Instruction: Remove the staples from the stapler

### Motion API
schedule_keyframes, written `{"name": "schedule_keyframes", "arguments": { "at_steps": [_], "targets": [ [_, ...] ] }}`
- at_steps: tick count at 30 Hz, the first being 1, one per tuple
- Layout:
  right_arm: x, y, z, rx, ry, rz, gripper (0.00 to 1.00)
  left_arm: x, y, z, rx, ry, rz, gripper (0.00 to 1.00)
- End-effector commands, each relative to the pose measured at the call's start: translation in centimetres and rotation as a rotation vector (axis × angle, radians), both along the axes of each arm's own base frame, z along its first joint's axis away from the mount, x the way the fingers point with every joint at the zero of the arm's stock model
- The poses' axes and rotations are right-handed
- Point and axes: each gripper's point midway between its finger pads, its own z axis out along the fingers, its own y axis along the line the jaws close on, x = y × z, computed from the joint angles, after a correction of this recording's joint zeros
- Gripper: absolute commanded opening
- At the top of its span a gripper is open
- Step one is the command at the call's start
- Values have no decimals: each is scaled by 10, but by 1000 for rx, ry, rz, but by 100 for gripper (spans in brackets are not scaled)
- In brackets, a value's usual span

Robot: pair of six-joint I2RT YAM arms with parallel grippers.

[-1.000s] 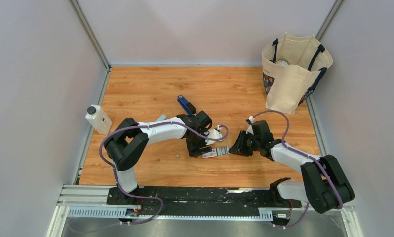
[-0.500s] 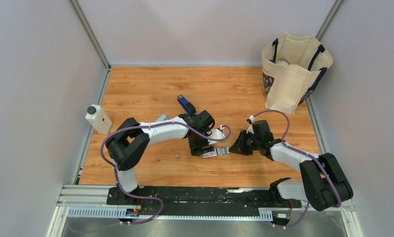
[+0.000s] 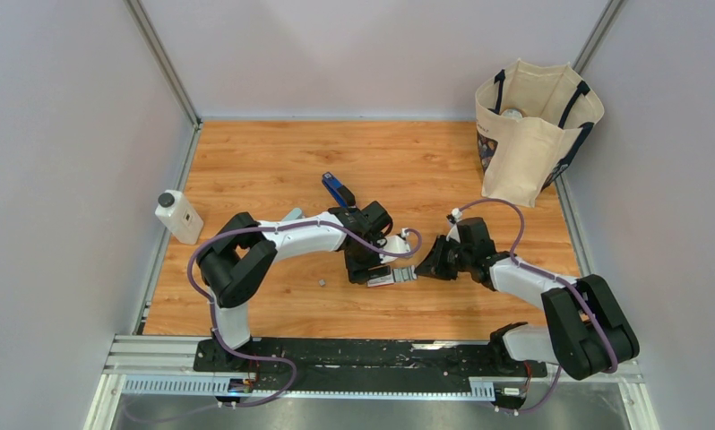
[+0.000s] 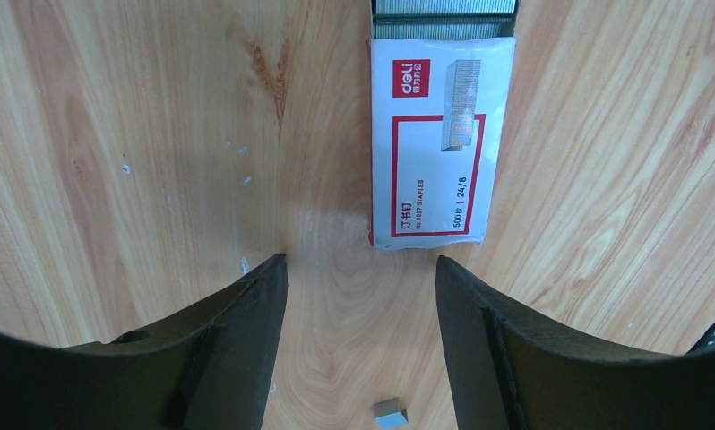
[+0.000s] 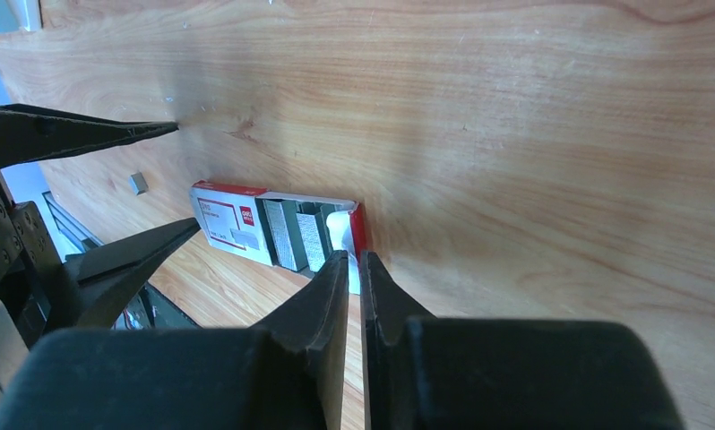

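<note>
Small slim royal-blue plastic stapler (image 3: 338, 191) w/ black end lies on the orange wood-grain tabletop (image 3: 264, 161), just above centre of the top view. It is near the L arm's wrist, apart from both pincers.

The staples (image 3: 322, 284): one tiny blocky silver-grey metal clump, loose on the wood lower-centre, left of the box. In the L wrist view it sits at the bottom edge, btwn the fingers.

Small red-and-white cardboard staple box (image 4: 430, 143): flat oblong, smooth white sleeve w/ red border, logo and print. Its tray (image 4: 443, 7) sticks partly out at the frame top, holding ridged grey staple strips. In the R wrist view the tray shows a few blocks of strips, then a white end flap w/ red edge.

L gripper (image 4: 361, 264): matte black wedge fingers spread wide apart, holding nothing, bare wood btwn them. The box's near short end lies just beyond the tips, nearer the frame-right finger.

R gripper (image 5: 355, 257): black fingers almost together, only a thin slit. The tips are at the tray's white end flap, which appears pinched btwn them.

White squarish plastic bottle (image 3: 178, 216) w/ black cap stands at the wood's left edge. Cream canvas tote bag (image 3: 533, 134) w/ navy handles stands upper right, w/ a pale round thing inside, can't tell what. Pale grey-green oblong piece (image 3: 291, 215) peeks out beside the L arm.
</note>
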Motion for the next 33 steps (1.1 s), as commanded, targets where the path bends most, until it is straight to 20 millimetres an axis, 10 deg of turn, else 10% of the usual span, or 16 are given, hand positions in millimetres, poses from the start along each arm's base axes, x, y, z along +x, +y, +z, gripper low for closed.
{"name": "schedule_keyframes", "arguments": {
  "at_steps": [1, 33],
  "targets": [
    [8, 5, 11, 42, -41, -5, 11, 5, -11, 8, -27, -22, -21, 70],
    [-2, 9, 2, 39, -11, 4, 9, 9, -18, 13, -43, -30, -11, 68]
  ]
}}
